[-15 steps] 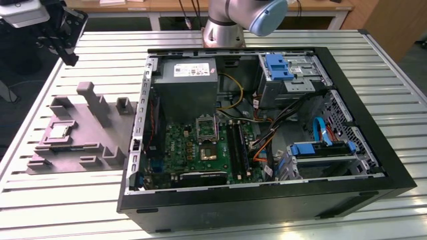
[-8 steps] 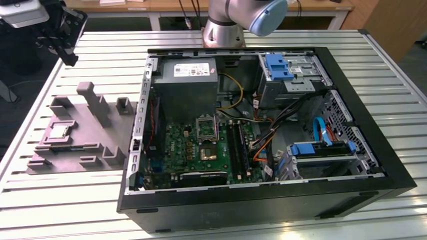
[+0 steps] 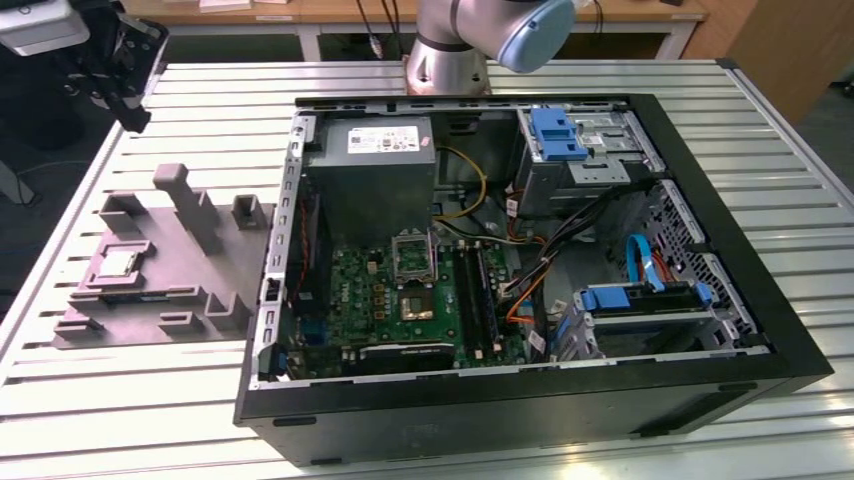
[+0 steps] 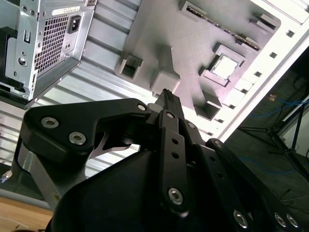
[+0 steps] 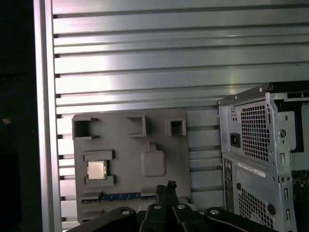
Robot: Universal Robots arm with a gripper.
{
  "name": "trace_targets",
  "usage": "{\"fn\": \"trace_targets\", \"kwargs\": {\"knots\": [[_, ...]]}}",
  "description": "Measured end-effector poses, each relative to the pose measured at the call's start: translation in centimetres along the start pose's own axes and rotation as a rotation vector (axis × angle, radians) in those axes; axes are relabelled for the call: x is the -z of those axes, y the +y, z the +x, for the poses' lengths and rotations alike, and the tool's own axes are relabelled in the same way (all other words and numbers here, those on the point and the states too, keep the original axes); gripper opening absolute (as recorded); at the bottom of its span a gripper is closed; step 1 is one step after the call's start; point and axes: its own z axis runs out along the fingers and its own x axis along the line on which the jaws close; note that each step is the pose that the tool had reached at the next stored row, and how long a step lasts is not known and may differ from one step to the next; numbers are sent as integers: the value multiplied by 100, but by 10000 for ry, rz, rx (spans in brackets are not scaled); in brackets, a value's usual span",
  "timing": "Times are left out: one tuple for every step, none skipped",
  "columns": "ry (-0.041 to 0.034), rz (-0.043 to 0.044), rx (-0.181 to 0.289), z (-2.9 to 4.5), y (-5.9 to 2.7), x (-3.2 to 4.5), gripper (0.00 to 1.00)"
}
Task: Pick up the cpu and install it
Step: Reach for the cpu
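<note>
So the cpu (image 5: 96,169), a little flat square chip with a pale silver metal top, is sitting flat in its square pocket on the grey moulded plastic tray (image 5: 130,140). Low tray walls hug two opposite sides of it, and nothing is touching it. In the exterior view the cpu (image 3: 118,262) is in the part of the tray toward the exterior view's left, on the side of the tray away from the PC. A long narrow stick with blue on it (image 5: 118,195) lies in a slot of the tray just beside the chip's pocket.

The black two-finger gripper (image 4: 166,96) hangs in the air above the tray, well apart from it. Its fingers are pinched together with nothing between them, so it's an empty, clenched hand. In the first wrist view its tip lines up near a rounded square block (image 5: 153,164) of the tray, off to one side of the cpu's pocket and not over the chip.

The tray has a few tall upright posts (image 3: 187,200) and lies flat on the slatted aluminium table (image 3: 134,420). Just beside the tray is the big black open computer case (image 3: 747,330). Inside it are a green circuit board (image 3: 387,300) with a metal-framed rectangular socket (image 3: 412,255) and a grey metal power-supply box (image 3: 380,170).
</note>
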Motion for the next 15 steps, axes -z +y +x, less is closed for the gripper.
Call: {"fn": "trace_targets", "kwargs": {"knots": [[-1, 0, 0, 4, 0, -1, 11], [0, 0, -1, 9, -1, 0, 11], [0, 1, 0, 14, -1, 0, 11], [-1, 0, 0, 19, -2, -1, 11], [0, 0, 0, 24, -2, -1, 11], [-1, 0, -1, 28, -2, 0, 11], [-1, 0, 0, 33, -2, -1, 11], [-1, 0, 0, 38, -3, -1, 11], [0, 0, -1, 43, -3, 0, 11], [-1, 0, -1, 48, -3, -1, 11], [0, 0, 0, 52, -4, -1, 11], [0, 0, 0, 56, -4, 0, 11], [0, 0, 0, 60, -5, -1, 11], [-1, 0, 0, 65, -5, -1, 11], [0, 0, 0, 69, -5, -1, 11]]}}
